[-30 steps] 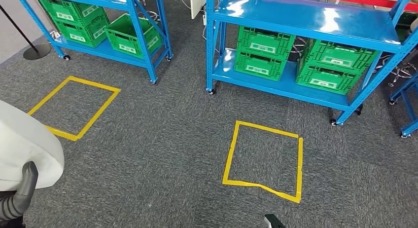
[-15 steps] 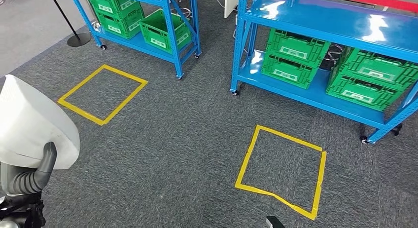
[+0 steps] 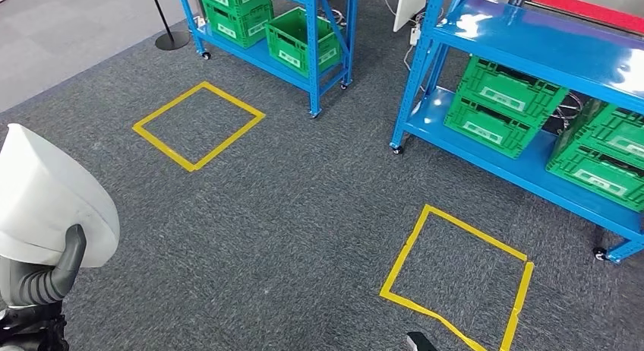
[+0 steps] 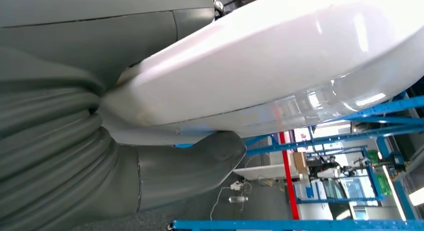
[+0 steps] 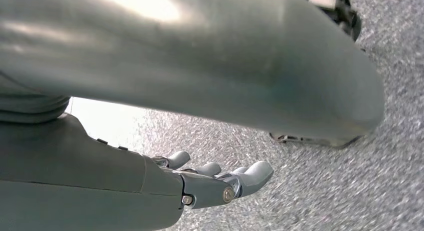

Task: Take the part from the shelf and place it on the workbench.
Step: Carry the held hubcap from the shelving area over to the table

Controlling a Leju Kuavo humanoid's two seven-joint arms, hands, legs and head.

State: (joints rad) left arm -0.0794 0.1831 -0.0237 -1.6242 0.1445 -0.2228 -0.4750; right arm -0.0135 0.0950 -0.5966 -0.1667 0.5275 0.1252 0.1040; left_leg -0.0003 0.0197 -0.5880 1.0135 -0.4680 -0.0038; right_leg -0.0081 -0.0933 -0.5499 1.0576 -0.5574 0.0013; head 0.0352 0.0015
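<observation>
The white part (image 3: pixel 45 199) is cut off by the head view's left edge; the left hand's fingers (image 4: pixel 200 161) seem mostly hidden behind it.

part (image 3: pixel 45 199): smooth glossy white plastic | left hand (image 4: pixel 165 171): matt grey, ribbed rubbery cover | shelves (image 3: pixel 547 43): glossy blue painted metal | crates (image 3: pixel 501 104): green plastic | floor (image 3: pixel 288 207): rough grey carpet, yellow tape (image 3: pixel 199 123)

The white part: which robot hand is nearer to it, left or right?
Left. The left robot hand holds the white part itself. The right robot hand hangs open above the carpet, touching nothing.
</observation>
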